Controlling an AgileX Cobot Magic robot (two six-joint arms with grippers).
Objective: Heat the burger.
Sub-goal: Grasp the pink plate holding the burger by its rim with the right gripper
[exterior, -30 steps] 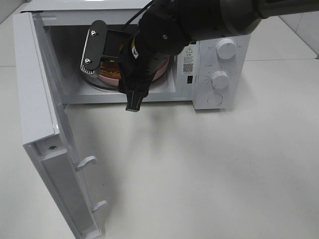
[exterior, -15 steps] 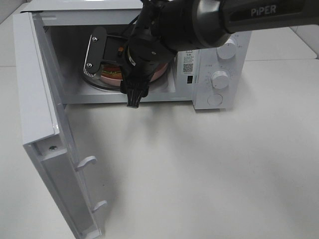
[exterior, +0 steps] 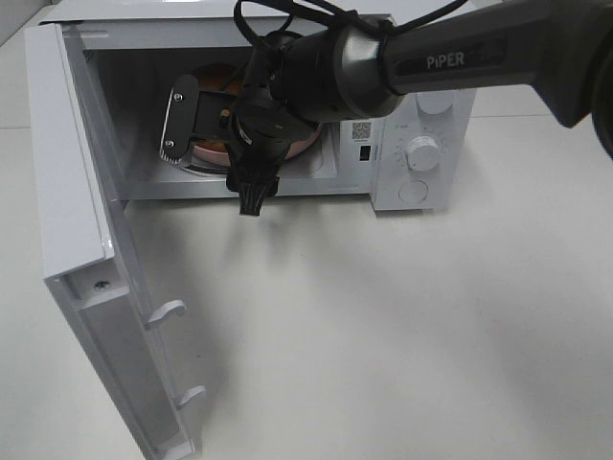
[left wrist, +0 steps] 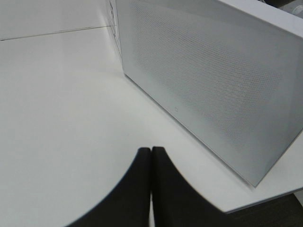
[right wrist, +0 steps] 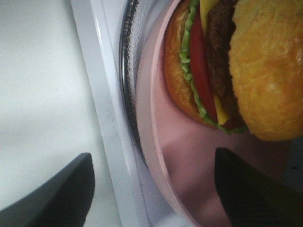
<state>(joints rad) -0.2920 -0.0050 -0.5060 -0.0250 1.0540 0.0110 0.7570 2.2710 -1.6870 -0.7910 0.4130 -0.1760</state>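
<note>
A white microwave (exterior: 421, 144) stands on a pale table (exterior: 402, 326) with its door (exterior: 81, 240) swung wide open. The black right arm (exterior: 402, 62) reaches across into the oven cavity — its gripper (right wrist: 154, 189) has both fingers spread far apart, clamped on nothing. A round pink plate (right wrist: 175, 156) rests on the glass turntable (right wrist: 129, 75) inside, carrying the burger (right wrist: 227, 66). Off to the side, the left gripper (left wrist: 151, 182) sits with fingertips pressed together near the microwave's perforated outer wall (left wrist: 213, 80).
</note>
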